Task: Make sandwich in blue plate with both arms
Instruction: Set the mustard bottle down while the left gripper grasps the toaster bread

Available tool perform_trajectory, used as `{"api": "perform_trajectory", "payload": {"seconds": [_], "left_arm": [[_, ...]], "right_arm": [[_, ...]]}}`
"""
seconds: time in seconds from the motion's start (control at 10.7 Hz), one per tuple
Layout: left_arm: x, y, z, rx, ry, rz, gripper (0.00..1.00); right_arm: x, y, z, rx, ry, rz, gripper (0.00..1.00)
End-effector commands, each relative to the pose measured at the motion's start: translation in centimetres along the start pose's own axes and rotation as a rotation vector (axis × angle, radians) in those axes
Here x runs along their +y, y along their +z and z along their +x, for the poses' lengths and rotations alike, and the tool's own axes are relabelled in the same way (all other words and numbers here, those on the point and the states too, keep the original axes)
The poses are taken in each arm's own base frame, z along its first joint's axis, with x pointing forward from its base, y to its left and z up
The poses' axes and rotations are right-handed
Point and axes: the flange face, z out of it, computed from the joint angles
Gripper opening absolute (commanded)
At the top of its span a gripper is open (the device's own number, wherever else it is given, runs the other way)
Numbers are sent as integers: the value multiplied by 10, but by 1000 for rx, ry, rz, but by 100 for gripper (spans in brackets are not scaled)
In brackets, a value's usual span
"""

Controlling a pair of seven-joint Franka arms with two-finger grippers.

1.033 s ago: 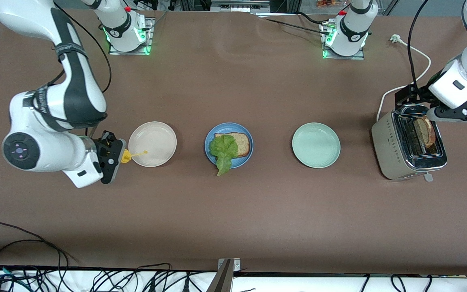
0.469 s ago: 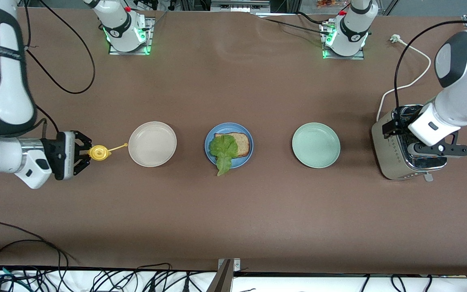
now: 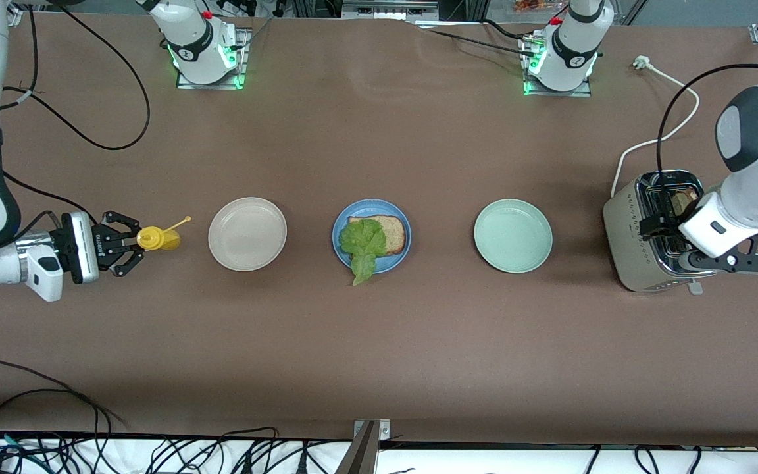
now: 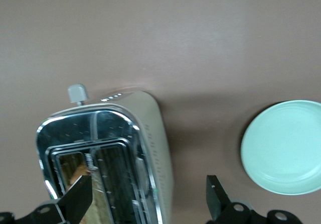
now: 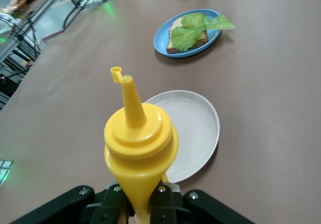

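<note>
Since a second earlier, the right end effector [image 3: 130, 245], clamped on the yellow sauce bottle [image 3: 153, 238], had withdrawn from the beige plate [image 3: 247, 234]. The left end effector [image 4: 145, 204], jaws spread and empty, had descended over the toaster [image 3: 656, 232]. The blue plate [image 3: 341, 224] held one toast slice [image 3: 393, 232] under lettuce [image 3: 362, 245]; the second slice was judged next.

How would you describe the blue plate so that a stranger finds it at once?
Three round plates lie in a row across the brown table. The blue plate is the middle one, between the beige plate and the green plate. Only it holds food: toast under lettuce.
</note>
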Motion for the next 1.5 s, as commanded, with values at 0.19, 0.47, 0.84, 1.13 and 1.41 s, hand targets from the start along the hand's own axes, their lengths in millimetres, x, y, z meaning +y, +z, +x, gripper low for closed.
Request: {"api": "perform_trajectory", "payload": {"seconds": [0.19,0.47,0.84,1.13,1.41], "left_arm": [[-68,19,-7,-12,60,35,100],[-78,46,-21,-17,80,27,100],[-96,69,-45,11,71,27,100],[-100,75,-51,-21,72,8,100],[-99,73,-58,-67,63,-10,80]], "right_arm": [[-2,47,-74,132,-121,73,11],[2,58,-93,113,-147,51,11],[4,72,-102,84,-150,38,11],[1,82,-104,101,-140,55,12],[1,85,-104,105,-139,56,12]]}}
